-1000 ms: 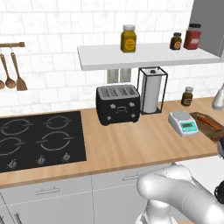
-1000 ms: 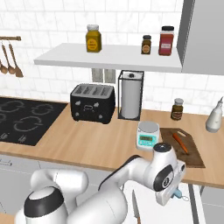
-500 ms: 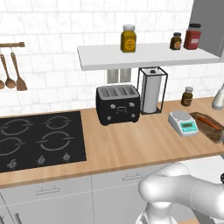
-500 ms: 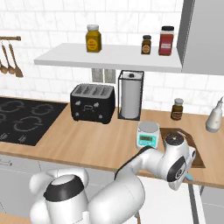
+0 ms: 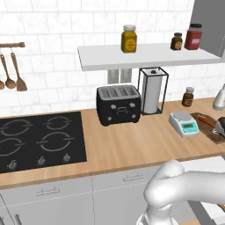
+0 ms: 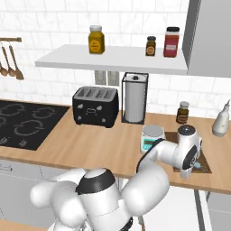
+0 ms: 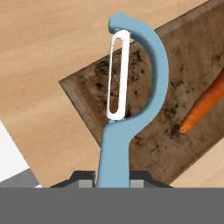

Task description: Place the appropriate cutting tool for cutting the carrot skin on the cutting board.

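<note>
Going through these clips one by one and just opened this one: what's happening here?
The robot arm is holding a light-blue peeler in its gripper, with the fingers closed on the handle. In the hand view the peeler's head is over a corner of the dark cutting board, where the carrot already lies. The peeler is not yet released. On the counter beside the board stand a kitchen scale, a paper towel holder and a black toaster.

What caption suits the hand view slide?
Gripper holds the blue peeler above the board, beside the carrot.
</note>
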Controlling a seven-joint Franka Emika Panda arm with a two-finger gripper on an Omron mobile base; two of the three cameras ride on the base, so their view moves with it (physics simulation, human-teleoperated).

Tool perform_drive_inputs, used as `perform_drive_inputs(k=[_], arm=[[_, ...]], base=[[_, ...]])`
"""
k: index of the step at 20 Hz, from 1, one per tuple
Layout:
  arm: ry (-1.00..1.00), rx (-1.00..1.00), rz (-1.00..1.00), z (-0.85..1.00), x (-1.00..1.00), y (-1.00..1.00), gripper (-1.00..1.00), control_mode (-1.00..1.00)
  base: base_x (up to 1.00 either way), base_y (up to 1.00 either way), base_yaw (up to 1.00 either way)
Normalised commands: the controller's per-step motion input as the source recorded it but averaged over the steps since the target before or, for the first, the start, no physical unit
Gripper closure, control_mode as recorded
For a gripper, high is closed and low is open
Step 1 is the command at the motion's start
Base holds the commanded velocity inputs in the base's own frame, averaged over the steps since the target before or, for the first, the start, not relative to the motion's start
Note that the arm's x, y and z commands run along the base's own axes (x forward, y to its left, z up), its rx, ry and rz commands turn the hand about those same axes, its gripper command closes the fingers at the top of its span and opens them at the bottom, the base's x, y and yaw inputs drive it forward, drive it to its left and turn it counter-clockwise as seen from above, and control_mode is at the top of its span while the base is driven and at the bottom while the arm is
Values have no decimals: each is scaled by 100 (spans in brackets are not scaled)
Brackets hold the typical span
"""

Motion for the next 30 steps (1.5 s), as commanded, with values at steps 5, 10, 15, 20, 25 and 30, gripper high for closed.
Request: perform_drive_inputs(k=[5,10,15,20,25,30], arm=[[2,1,10,-34,49,0,100,-100],[3,6,9,-45,25,0,100,-100],[5,3,7,-46,25,0,100,-100],[2,1,6,-27,25,0,100,-100],[-2,0,7,-13,-17,12,-100,-100],[-3,-1,1,49,-34,29,-100,-100]], base=[[0,0,0],[0,0,0],[0,0,0],[0,0,0],[0,0,0],[0,0,0]])
